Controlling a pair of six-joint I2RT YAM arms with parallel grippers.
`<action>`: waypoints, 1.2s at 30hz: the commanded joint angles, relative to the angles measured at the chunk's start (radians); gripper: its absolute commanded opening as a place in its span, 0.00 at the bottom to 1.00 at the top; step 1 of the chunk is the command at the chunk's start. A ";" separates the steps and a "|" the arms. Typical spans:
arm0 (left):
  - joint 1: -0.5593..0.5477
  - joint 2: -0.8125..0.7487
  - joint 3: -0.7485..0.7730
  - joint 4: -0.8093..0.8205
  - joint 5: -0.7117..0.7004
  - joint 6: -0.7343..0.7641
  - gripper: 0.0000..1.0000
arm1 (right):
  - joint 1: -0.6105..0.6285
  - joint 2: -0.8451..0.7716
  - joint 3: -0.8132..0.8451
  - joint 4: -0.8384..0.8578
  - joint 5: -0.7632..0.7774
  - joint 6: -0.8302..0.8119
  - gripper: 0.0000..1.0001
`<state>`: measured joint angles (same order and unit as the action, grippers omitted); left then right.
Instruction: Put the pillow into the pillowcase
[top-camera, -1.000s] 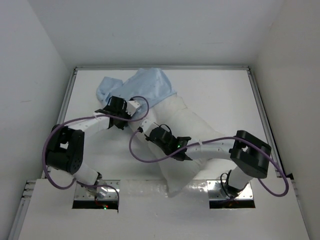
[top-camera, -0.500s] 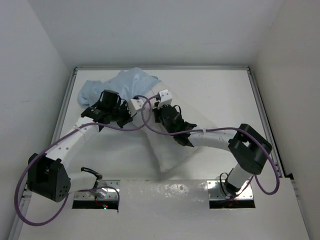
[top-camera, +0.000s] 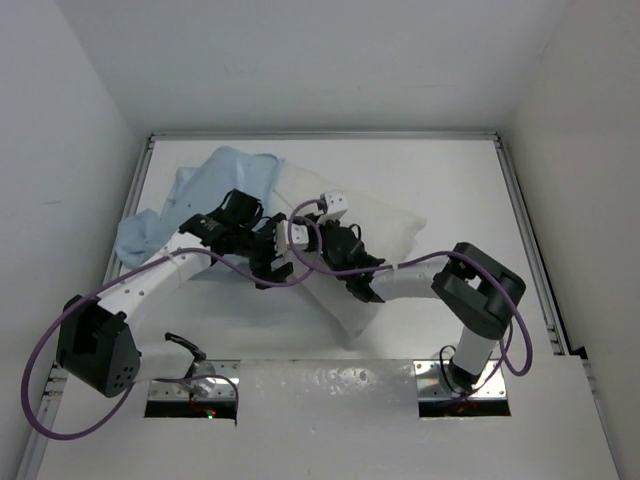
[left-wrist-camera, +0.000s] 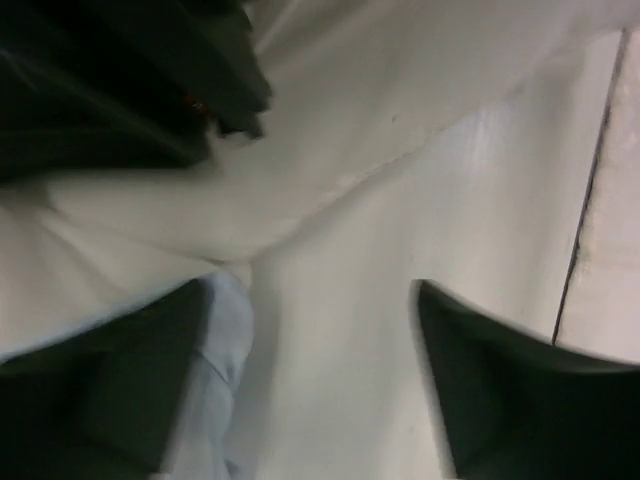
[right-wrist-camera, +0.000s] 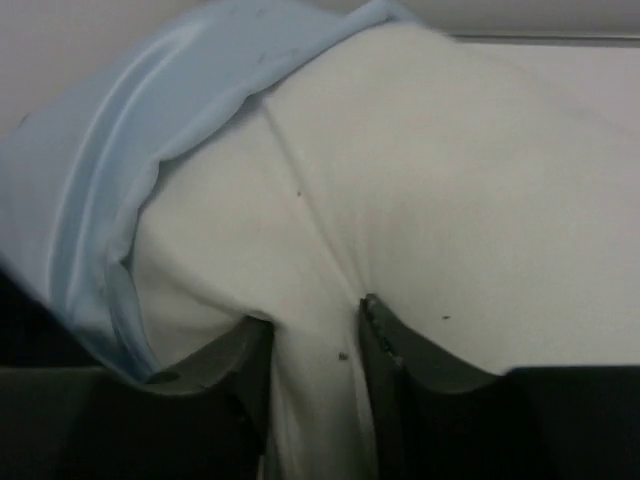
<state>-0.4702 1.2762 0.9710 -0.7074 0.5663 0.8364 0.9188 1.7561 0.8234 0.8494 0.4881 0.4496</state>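
A: What is changing here?
B: The left gripper (left-wrist-camera: 310, 325) is letting go. A second ago it was clamped; now its fingers are standing wide, with nothing between them and only a sliver of blue cloth by one finger.
A: And the right?
B: The right gripper (right-wrist-camera: 313, 320) is pinching a ridge of the pillow (top-camera: 380, 225). Its fingers are nearly together with white fabric squeezed in the gap.
A: Where is everything sitting?
B: A second ago the pillow was running 12 to 6, with one end down at the near edge. Now it is lying mid-table (top-camera: 460, 190), stretching toward 2 o'clock. The pillowcase (top-camera: 215, 180) was bunched near 12 and is now sprawling at 10 to 11, trailing toward 9. In the right wrist view its edge is lapping over just the pillow's 10 o'clock end.
A: So what does that mean for the task?
B: I'm guessing this is early insertion. Most of the pillow is still sitting outside. The left gripper is probably freeing itself to take the hem again further along while the right keeps the pillow pinned. The risk is the loose hem sliding back off that corner.
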 joint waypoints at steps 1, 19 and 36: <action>0.024 -0.057 0.063 -0.098 0.083 0.059 0.99 | 0.005 -0.012 -0.163 0.230 -0.166 0.014 0.43; 0.117 0.268 0.564 0.215 -0.446 -0.489 0.57 | -0.391 -0.160 0.426 -0.786 -0.625 -0.298 0.99; 0.117 0.732 0.874 0.128 -0.497 -0.588 0.00 | -0.575 0.300 0.648 -0.891 -1.286 -0.287 0.99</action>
<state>-0.3588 2.0399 1.8305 -0.5549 0.0280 0.2695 0.3313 2.1189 1.5276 -0.0643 -0.6655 0.1913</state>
